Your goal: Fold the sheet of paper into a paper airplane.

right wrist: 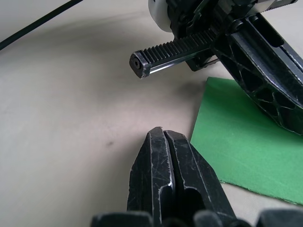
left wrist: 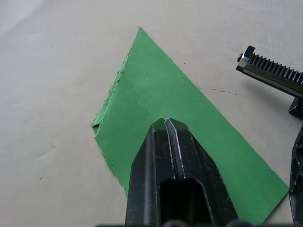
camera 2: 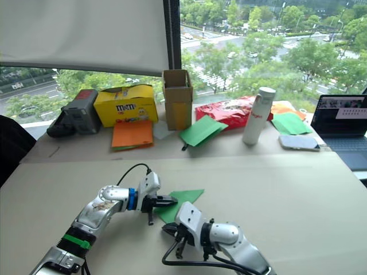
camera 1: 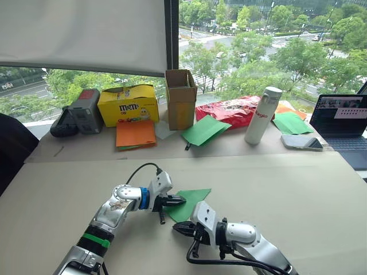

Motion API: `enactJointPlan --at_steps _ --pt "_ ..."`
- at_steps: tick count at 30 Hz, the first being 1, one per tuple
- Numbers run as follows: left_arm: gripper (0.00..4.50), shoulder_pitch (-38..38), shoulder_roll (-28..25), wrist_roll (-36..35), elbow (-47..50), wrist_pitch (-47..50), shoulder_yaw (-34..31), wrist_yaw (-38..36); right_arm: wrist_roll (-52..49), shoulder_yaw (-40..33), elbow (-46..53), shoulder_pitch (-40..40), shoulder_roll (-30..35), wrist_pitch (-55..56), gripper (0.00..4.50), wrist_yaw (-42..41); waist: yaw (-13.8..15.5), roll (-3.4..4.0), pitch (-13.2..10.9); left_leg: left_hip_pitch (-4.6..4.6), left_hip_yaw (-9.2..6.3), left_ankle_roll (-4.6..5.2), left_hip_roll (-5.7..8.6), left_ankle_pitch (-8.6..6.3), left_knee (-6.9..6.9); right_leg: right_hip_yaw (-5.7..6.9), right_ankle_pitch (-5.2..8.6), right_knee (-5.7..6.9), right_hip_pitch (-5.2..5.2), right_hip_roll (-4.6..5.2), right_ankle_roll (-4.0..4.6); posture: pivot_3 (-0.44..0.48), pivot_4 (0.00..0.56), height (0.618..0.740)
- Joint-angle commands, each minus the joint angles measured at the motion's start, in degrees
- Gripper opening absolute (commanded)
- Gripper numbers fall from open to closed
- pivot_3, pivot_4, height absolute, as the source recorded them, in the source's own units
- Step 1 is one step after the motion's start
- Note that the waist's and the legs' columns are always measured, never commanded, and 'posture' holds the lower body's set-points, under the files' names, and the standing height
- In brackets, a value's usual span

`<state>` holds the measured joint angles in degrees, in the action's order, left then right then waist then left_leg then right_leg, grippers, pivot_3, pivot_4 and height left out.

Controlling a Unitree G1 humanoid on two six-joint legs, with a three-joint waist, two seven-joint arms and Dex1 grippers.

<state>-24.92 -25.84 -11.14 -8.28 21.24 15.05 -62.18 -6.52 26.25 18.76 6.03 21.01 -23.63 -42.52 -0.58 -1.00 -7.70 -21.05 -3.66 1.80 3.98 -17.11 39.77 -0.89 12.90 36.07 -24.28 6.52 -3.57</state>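
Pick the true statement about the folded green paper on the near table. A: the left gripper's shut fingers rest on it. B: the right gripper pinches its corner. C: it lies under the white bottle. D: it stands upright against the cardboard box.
A: the left gripper, fingers closed together, presses onto the sheet of paper; the right gripper sits beside it.

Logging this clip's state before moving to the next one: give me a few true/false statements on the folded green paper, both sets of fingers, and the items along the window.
1. The bright green folded sheet of paper lies on the beige table. True.
2. The left gripper has its fingers wide open. False: they are closed together, over the paper.
3. The right gripper is clamped on the paper. False: its fingers are shut over bare table beside the paper's edge.
4. A white cylindrical bottle stands upright near the window. True.
5. The yellow candy box sits on the open laptop. False: the two stand far apart.
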Motion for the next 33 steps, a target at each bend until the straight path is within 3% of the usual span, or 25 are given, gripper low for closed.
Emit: enactJointPlan --at_steps 1,7,16,25,33 --pt "0.01 -0.02 -0.58 0.31 -0.90 0.64 0.41 -0.51 -3.72 -5.70 3.98 2.41 -0.66 -0.32 0.00 0.81 -0.02 0.00 0.00 0.00 0.00 0.00 0.00 0.00 0.00 0.00 0.00 0.00 0.00 0.00 0.00 0.000 0.150 0.740" --pt "0.01 -1.20 1.30 -0.04 -2.66 0.40 -0.65 1.08 0.60 -7.62 -2.41 5.32 1.55 0.25 0.00 3.69 0.31 0.00 0.00 0.00 -0.02 -0.01 0.00 0.00 -0.01 0.04 0.00 0.00 0.00 0.00 0.00 0.000 0.150 0.740" --pt "0.01 -9.68 6.57 -1.78 -8.65 2.51 -2.22 1.52 3.96 -4.80 -9.67 4.88 -2.32 1.53 0.00 6.51 -0.07 0.00 0.00 -0.03 0.00 -0.05 0.02 0.03 0.01 0.02 0.00 0.02 -0.02 0.00 0.00 0.000 0.150 0.740" --pt "0.01 -19.54 14.39 3.78 -23.97 -8.58 1.66 0.46 4.82 -6.03 -9.38 3.80 -2.39 0.62 0.00 9.22 0.01 -0.01 0.00 -0.03 -0.01 -0.05 0.06 0.03 0.03 0.03 0.00 0.00 0.00 0.00 0.00 0.000 0.150 0.740" --pt "0.01 -22.11 17.19 9.63 -35.55 -17.80 5.07 -0.55 4.69 -6.90 -8.33 3.56 -1.58 -0.35 0.00 10.06 0.35 -0.02 0.01 -0.03 0.00 -0.03 0.09 0.02 0.06 0.04 0.00 -0.01 0.05 0.01 0.00 0.000 0.150 0.740"
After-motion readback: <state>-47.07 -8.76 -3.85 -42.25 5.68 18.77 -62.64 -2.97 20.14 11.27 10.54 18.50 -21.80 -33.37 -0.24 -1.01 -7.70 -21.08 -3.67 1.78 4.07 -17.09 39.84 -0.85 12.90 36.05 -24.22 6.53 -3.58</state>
